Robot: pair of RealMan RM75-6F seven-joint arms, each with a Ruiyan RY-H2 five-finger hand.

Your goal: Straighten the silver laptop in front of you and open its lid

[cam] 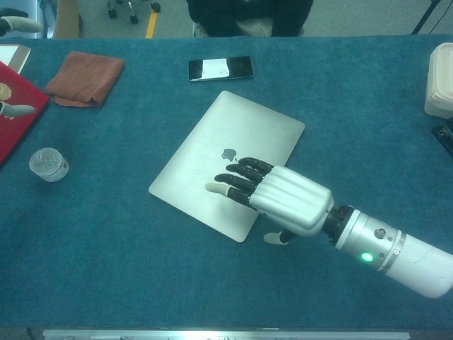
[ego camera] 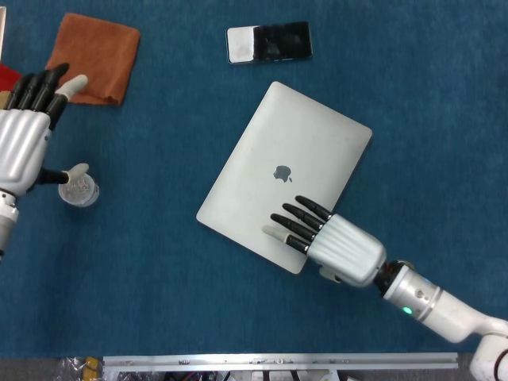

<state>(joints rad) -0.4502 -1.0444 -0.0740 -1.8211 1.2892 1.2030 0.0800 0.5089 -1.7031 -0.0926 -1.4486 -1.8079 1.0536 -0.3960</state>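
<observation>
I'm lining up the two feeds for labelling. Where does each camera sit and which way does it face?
Head view: high above, looking straight down at the table; shows the left hand and right hand.
Chest view: lower, facing forward across the table; shows the right hand.
Shared: the closed, skewed laptop, phone, brown cloth.
</observation>
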